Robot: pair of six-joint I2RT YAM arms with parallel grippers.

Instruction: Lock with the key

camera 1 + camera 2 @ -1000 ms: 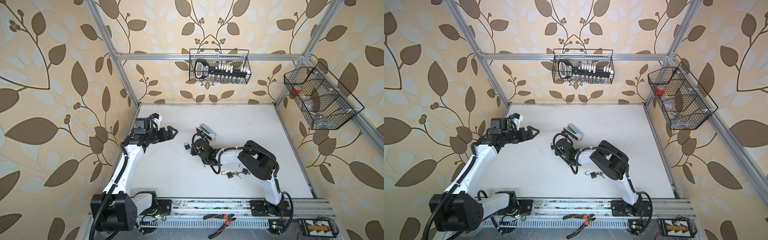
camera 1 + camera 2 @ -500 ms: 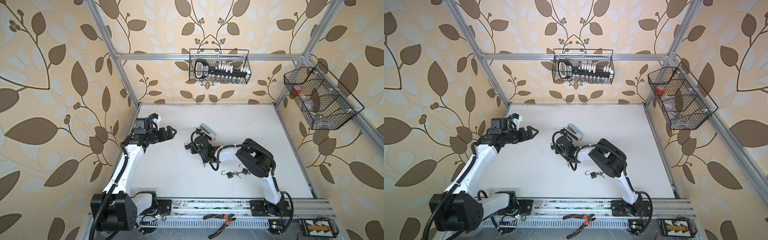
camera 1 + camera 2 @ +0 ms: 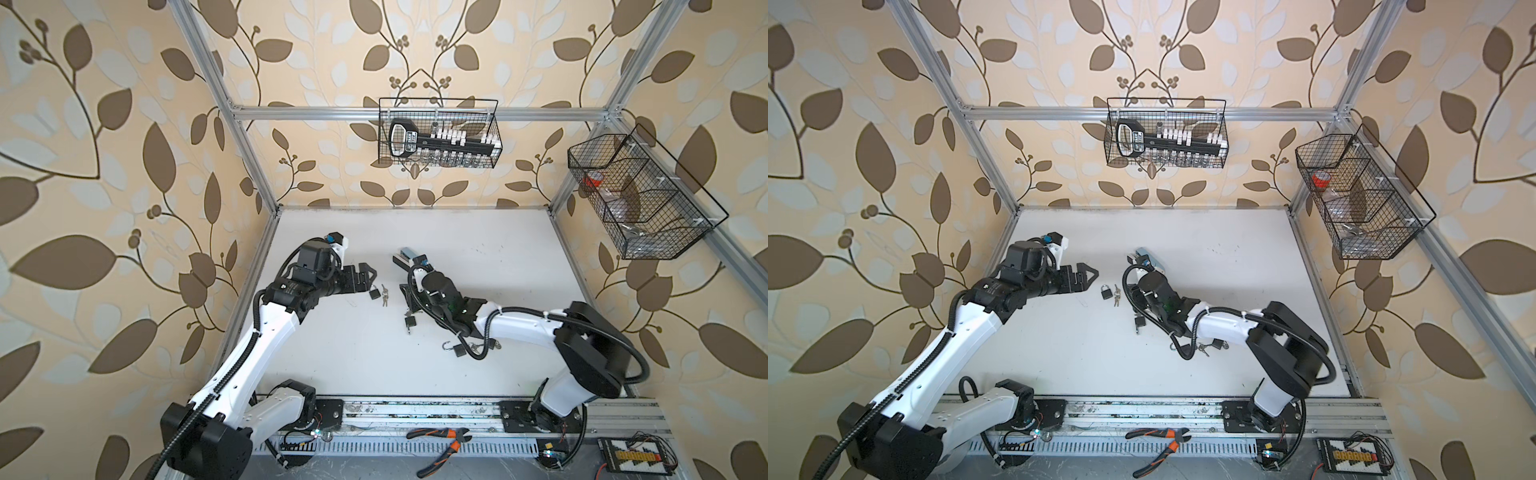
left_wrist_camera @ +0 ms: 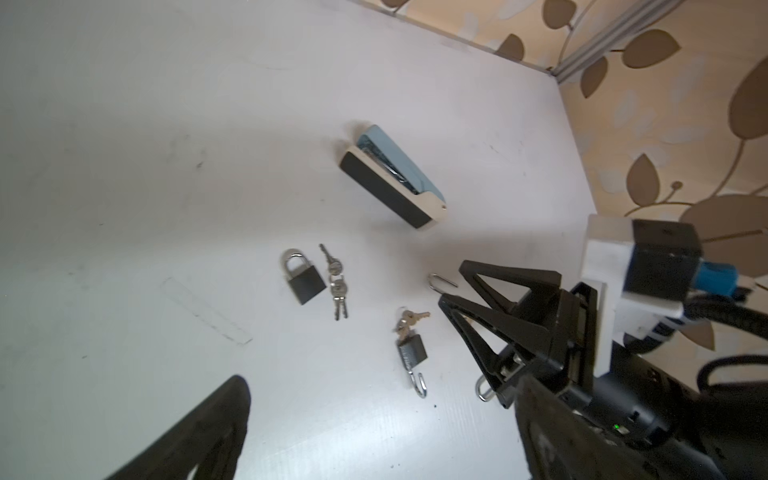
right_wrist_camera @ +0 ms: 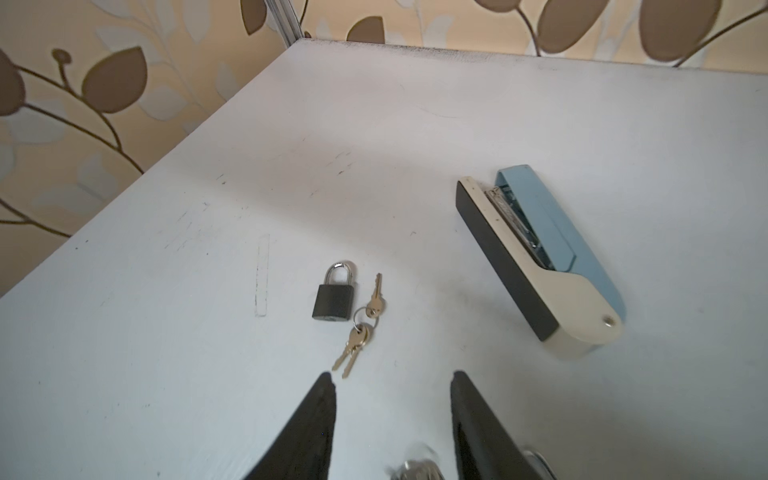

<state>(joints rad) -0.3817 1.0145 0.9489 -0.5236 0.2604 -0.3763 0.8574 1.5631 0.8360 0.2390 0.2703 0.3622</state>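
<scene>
A black padlock (image 3: 410, 322) with its shackle swung open and a key (image 4: 409, 320) in its base lies on the white table, just below my right gripper (image 3: 406, 297). That gripper (image 5: 392, 376) is open with nothing between its fingertips; a blurred bunch of keys (image 5: 411, 465) shows near the finger bases. A closed padlock (image 3: 375, 294) and a loose key ring (image 3: 384, 295) lie further left, in front of my left gripper (image 3: 370, 274). The left gripper (image 4: 380, 386) is wide open and empty, hovering above the table.
A blue and cream stapler (image 3: 409, 255) lies behind the right gripper. Another open padlock (image 3: 459, 351) with keys sits under the right forearm. Wire baskets (image 3: 438, 133) (image 3: 640, 195) hang on the walls. Orange-handled pliers (image 3: 444, 444) lie on the front rail.
My right gripper went from shut to open and drew back slightly to the right; the open-shackle padlock with its key now lies on the table beneath it. The left arm moved slightly to the right.
</scene>
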